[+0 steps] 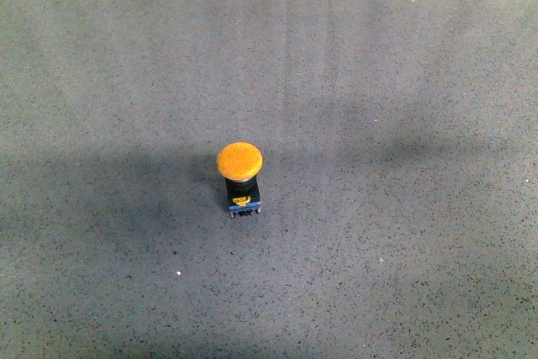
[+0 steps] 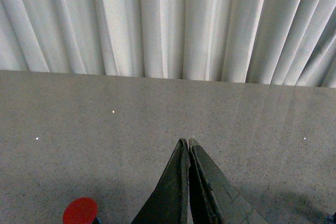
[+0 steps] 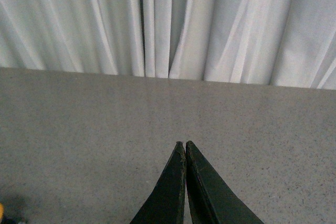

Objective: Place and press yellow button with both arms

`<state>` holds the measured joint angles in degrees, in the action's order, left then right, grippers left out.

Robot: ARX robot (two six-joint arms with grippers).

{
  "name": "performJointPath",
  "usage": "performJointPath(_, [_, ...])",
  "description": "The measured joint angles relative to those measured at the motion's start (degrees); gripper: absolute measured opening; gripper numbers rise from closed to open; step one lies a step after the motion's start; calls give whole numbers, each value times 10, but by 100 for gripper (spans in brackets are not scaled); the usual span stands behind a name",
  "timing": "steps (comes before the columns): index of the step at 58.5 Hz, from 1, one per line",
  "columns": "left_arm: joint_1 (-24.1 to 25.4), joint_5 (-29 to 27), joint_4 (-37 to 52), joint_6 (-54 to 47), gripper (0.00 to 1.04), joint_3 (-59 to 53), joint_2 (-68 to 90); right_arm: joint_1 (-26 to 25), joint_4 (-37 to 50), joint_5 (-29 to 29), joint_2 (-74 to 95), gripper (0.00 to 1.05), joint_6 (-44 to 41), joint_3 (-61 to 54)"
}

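Saw the yellow button [image 1: 239, 176] upright on the grey surface [image 1: 403, 81]; found left jaws and right jaws pressed together, empty.

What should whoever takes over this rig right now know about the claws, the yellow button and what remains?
The yellow button stands upright near the middle of the table, touched by nothing. Neither arm shows in the front view.
The left claw is shut and empty; a red cap shows at the edge of its wrist view.
The right claw is shut and empty.
Done: the button is set on the table.
Left: most likely the press, as no claw is on the cap.
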<state>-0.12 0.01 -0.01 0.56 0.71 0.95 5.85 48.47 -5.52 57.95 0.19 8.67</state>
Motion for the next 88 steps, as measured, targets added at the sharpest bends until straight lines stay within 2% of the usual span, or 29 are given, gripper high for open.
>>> performJointPath(7, [0,0,0,0,1,0,0,-13,-25,11,-50,1,0,-22])
performJointPath(11, [0,0,0,0,1,0,0,-39,-41,48,-73,1,0,-33])
performJointPath(16, [0,0,0,0,1,0,0,-56,-58,51,-106,1,0,-48])
performJointPath(19, [0,0,0,0,1,0,0,-56,-35,54,-109,1,0,-62])
performJointPath(23, [0,0,0,0,1,0,0,-56,-46,55,-119,1,0,-72])
performJointPath(58, [0,0,0,0,1,0,0,-57,-242,55,-335,1,0,-76])
performJointPath(88, [0,0,0,0,1,0,0,-57,-357,55,-452,1,0,-76])
